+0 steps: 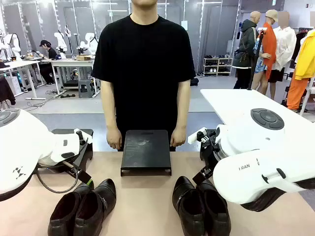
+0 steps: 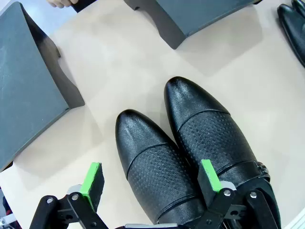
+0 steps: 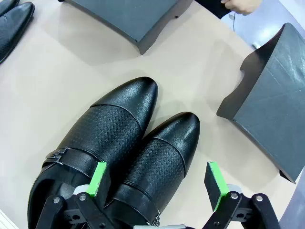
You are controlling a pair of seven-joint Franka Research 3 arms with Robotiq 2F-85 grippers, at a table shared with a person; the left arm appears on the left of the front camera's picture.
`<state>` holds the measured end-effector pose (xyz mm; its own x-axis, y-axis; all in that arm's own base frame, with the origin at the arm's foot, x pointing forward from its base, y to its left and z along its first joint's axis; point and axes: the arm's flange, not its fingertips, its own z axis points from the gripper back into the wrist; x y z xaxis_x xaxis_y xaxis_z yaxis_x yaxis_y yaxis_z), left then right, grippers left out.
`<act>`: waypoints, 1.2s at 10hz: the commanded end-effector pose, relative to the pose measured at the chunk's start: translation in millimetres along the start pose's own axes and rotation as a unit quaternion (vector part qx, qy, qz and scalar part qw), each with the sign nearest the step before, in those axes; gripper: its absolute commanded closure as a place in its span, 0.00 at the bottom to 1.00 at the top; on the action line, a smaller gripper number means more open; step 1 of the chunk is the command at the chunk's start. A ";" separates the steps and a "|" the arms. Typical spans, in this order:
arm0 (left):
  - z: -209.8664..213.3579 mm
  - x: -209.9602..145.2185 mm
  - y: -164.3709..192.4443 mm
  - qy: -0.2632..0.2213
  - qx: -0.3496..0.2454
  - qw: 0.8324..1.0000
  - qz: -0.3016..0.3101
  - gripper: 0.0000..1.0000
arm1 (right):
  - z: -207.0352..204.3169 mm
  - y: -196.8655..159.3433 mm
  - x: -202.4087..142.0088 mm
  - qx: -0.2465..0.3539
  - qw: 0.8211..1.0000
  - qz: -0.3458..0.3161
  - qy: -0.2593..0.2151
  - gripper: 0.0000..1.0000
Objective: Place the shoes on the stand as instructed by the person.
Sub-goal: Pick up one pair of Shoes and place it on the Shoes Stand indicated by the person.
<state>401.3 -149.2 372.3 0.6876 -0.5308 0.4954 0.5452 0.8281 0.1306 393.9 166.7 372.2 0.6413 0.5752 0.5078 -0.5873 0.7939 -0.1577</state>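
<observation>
1. The left gripper [image 2: 151,180], black with green pads, hangs with its fingers released and spread wide, grasping nothing.
2. Below it, the left pair of shiny black leather dress shoes [image 1: 83,209] lies side by side on the beige table [image 1: 147,196].
3. A dark grey flat-topped stand [image 1: 146,150] sits at the centre far edge. The person in a black T-shirt [image 1: 145,64] stands just behind it.
4. The right pair of matching black shoes [image 1: 201,209] lies right of centre.
5. Above that pair, the right gripper [image 3: 157,182] is likewise spread wide and grasps nothing.

Open table [image 1: 142,201] lies between left shoes [image 1: 83,209] and right shoes [image 1: 202,209]; stand [image 1: 146,150] blocks beyond.
</observation>
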 end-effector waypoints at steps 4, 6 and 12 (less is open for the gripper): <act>0.0 0.1 -0.3 0.000 0.000 1.000 0.000 0.00 | 0.0 0.0 0.0 0.000 1.000 0.000 0.000 0.00; 0.0 0.1 -0.3 0.000 0.000 1.000 0.000 0.00 | 0.0 0.0 0.0 0.000 1.000 0.000 0.000 0.00; 11.5 11.5 6.8 0.018 -0.021 1.000 0.001 0.00 | 26.0 -11.0 25.1 0.024 1.000 0.005 -0.019 0.00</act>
<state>402.4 -149.7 374.4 0.6934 -0.5290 0.4892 0.5449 0.8292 0.1243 397.9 170.6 387.8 0.6305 0.5695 0.5274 -0.5875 0.7942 -0.1553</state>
